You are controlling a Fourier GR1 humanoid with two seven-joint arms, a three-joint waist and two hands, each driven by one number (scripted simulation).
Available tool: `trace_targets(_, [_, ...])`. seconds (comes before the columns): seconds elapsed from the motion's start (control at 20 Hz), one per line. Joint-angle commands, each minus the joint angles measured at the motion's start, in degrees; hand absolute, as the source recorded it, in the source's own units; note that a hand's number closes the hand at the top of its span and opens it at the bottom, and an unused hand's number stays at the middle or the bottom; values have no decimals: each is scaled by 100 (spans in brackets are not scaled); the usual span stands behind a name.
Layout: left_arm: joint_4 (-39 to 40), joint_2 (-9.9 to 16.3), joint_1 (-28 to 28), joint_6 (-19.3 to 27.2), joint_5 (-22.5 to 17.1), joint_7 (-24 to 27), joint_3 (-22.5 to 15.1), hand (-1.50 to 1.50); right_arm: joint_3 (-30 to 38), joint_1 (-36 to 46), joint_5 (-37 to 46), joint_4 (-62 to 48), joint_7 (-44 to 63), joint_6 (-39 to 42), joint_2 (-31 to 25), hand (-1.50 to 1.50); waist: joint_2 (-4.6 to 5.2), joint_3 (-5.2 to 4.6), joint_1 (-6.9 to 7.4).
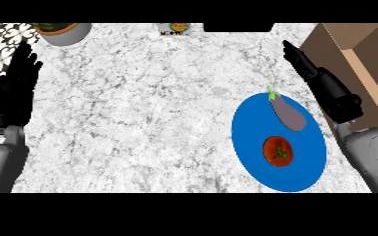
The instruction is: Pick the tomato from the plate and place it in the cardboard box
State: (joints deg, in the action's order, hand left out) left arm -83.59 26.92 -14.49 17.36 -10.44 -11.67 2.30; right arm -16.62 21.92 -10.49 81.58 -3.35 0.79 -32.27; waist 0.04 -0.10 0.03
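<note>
On the blue plate [255,130], at the counter's lower right in the head view, the tomato [278,151] sits untouched, stem side up, in the plate's lower half. Just above it on the same plate lies an eggplant [288,113], its green stem pointing up and left; the two are near each other but apart.

The right hand [325,87] hangs beside the plate's right rim, fingers straight and extended toward the far edge of the counter, holding nothing. It lies between the plate and the cardboard box [347,47], which fills the upper right corner with its open flap visible. Whether the hand touches the box cannot be told.

The left hand [21,85] shows at the left edge, fingers up and relaxed, resting and holding nothing.

At the far edge stand a grey pot [66,34] with something green in it at upper left and a small packet [174,29] near the middle; neither matters to the job.

As for progress, nothing appears done yet: the tomato is not grasped and remains on the plate, well apart from the box. What is left, by my reckoning, is everything: bring the right hand over the tomato, close round it without disturbing the eggplant, lift, carry right and release inside the box.
</note>
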Motion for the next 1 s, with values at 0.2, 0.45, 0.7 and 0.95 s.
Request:
trace_targets(0.2, [-404, 338, 191, -757, 306, 612, -501, 0, 1502, -477, 270, 1298, -494, -1890, -213, -150, -404, 13, -1056])
trace_targets(0.45, [-687, 388, 622, -1329, 261, 1040, -861, 0, 1844, -2215, 969, 1810, -550, -2857, -379, -150, -263, 3, -1030])
trace_targets(0.7, [-790, 188, 731, -1475, 362, 1403, -1151, 0, 1684, -3980, 2014, 2791, -1522, -3299, -422, -150, -117, 0, -646])
trace_targets(0.95, [-760, 45, 614, -1421, 666, 1471, -1403, 0, 1502, -5474, 3208, 3893, -1150, -3580, -681, -150, -68, -12, -469])
